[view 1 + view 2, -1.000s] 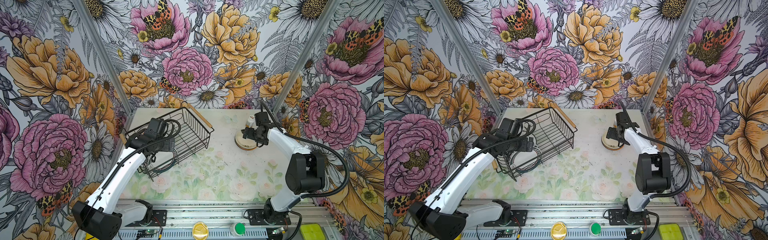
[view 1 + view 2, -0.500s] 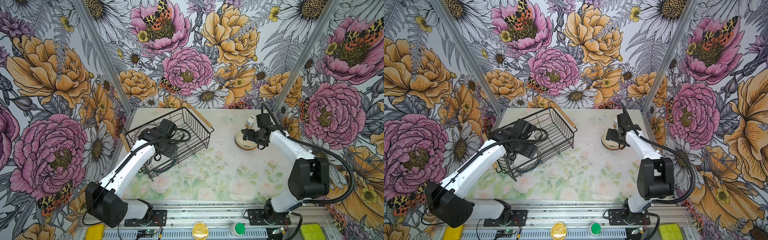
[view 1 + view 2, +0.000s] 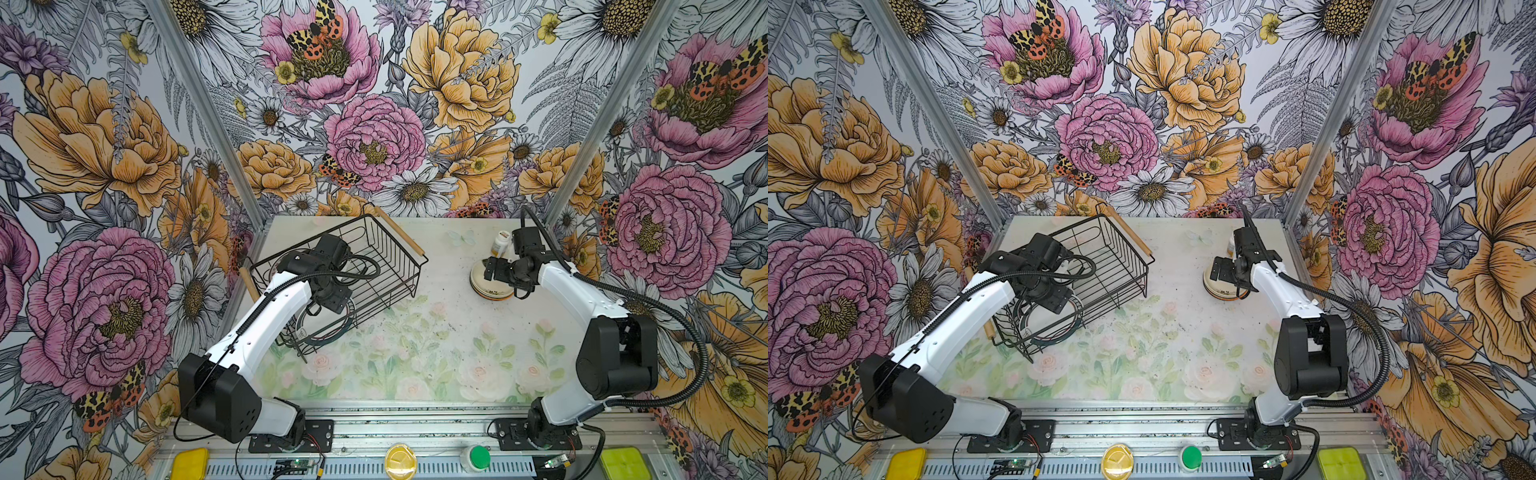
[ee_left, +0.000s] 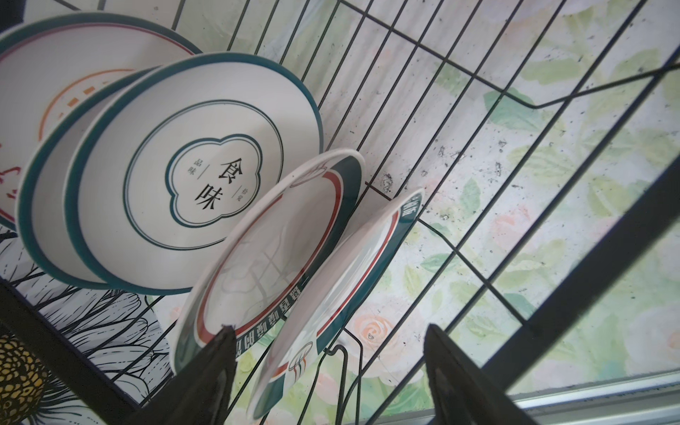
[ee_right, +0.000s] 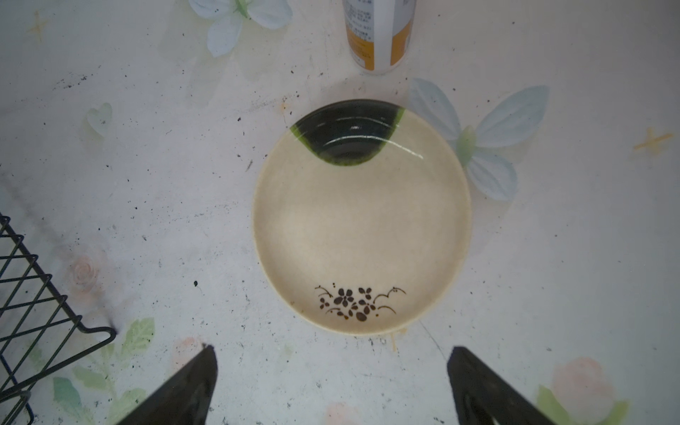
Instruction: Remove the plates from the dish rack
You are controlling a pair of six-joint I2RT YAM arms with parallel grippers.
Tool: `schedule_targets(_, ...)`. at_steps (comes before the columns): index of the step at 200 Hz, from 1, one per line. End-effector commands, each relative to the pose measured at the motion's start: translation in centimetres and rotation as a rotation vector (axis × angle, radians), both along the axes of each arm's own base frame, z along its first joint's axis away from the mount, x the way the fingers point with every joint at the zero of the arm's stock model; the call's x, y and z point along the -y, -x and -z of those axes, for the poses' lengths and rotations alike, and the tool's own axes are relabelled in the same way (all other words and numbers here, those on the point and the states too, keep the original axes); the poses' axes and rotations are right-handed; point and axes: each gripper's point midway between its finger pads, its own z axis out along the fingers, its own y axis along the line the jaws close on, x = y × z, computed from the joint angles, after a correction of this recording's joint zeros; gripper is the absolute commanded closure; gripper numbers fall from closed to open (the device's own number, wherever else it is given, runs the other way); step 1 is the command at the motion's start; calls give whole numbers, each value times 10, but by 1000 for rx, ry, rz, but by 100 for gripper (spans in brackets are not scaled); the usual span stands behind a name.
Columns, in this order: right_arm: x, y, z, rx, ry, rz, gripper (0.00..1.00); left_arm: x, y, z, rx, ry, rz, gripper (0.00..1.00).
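The black wire dish rack (image 3: pixel 388 245) (image 3: pixel 1121 249) stands at the back left, and my left gripper (image 3: pixel 332 297) (image 3: pixel 1054 299) reaches down into it. Several plates stand on edge inside. In the left wrist view the nearest, teal-and-red-rimmed plate (image 4: pixel 331 287) has its rim between the open fingers of my left gripper (image 4: pixel 329 331), with a gap on each side. Behind it stand a similar plate (image 4: pixel 279 239) and a plate with characters (image 4: pixel 198 176). My right gripper (image 3: pixel 494 270) (image 5: pixel 331 353) hovers open over a stack topped by a cream floral plate (image 5: pixel 362 228) (image 3: pixel 490 293) (image 3: pixel 1223 294).
A small white pill bottle (image 3: pixel 500 243) (image 5: pixel 379 33) stands just behind the stack. The rack's wooden handles (image 3: pixel 401 235) stick out past its ends. A corner of the rack (image 5: pixel 36 294) shows in the right wrist view. Flowered walls enclose the table on three sides.
My left gripper has sunk deeper into the rack toward its near end, and its jaws have narrowed. The right gripper has hardly moved.
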Motion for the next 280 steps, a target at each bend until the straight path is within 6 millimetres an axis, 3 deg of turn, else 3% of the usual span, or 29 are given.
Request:
schedule_targets(1,-1,-4,5,4,4,-15,1,3,-1,-4,-10,24,11,24)
schedule_targets(52,-2,-8,2,17,-8,-18,1,-3,-2,-1,-20,22,-29,29)
schedule_targets(71,-12,-10,-2,31,-48,-44,1,-6,-1,1,-27,24,-45,30)
schedule_targets(112,-69,-2,-12,35,-171,-216,2,-6,-1,6,-42,27,-69,31)
schedule_targets(165,-140,21,1,-22,-203,-347,1,-7,-2,8,-46,15,-87,33)
schedule_targets(209,-198,23,-1,-6,-265,-414,1,-13,-3,5,-35,22,-107,33)
schedule_targets(252,-232,16,1,-10,-338,-405,2,-22,-8,4,-28,19,-149,33)
schedule_targets(280,-238,2,4,0,-340,-375,2,-23,-11,6,-35,22,-156,33)
